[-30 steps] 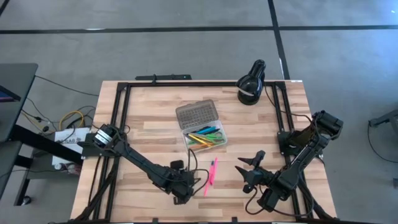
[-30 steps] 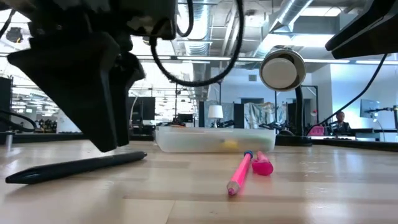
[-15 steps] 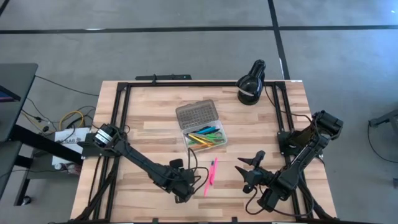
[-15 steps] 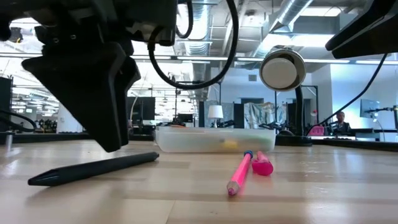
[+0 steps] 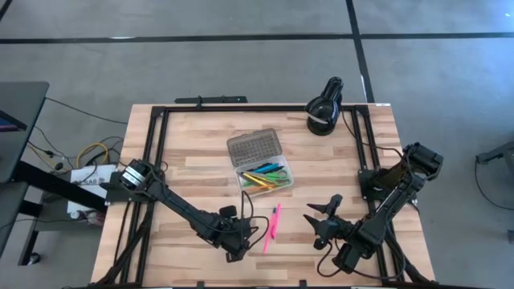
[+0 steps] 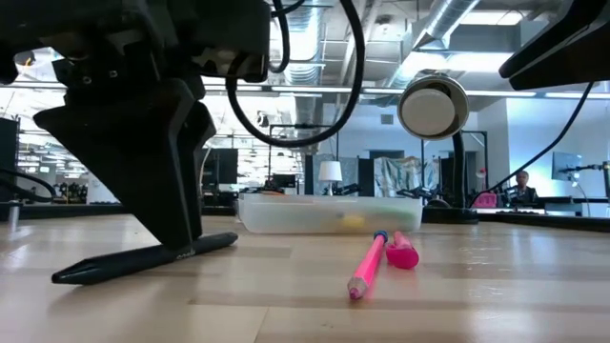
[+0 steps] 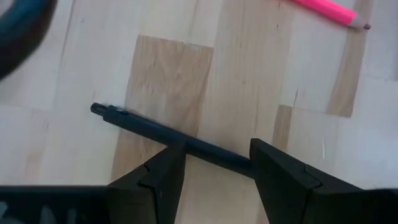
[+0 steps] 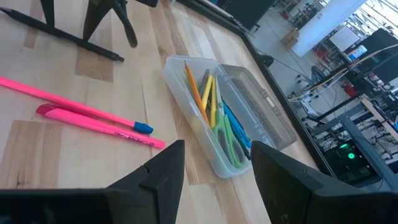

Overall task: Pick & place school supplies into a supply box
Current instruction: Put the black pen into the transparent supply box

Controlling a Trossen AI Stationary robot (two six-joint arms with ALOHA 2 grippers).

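A dark pen [image 7: 149, 127] lies flat on the wood near the table's near edge and also shows in the low view [image 6: 143, 259]. My left gripper [image 7: 217, 158] is open and stands low over it [image 5: 235, 250], both fingers in line along its length. A pink pencil [image 8: 68, 102] and a pink pen [image 8: 93, 124] lie side by side right of it [image 5: 273, 225]. The clear supply box [image 5: 269, 178] sits mid-table with its dotted lid [image 5: 253, 146] folded open, and holds coloured pens and green-handled scissors [image 8: 230, 140]. My right gripper [image 5: 321, 218] waits open, right of the pink pair. My left gripper comes from above, pointing down, with its fingers [image 7: 168, 171] lined up along the dark pen. The pen runs slantwise across the gap and lies flat on the table. Whether a fingertip touches it, I cannot tell.
A black round lamp [image 5: 324, 108] stands at the far right corner and shows behind the box in the low view [image 6: 434, 107]. A black frame [image 5: 161, 120] rims the tabletop. Bare wood lies between the box and the left edge. A person sits far off in the room [image 6: 521, 181].
My left gripper has come down toward the table and a little toward the right edge, until its fingertips stand level with the dark pen. The pen has slid slightly toward the table's right and still lies flat.
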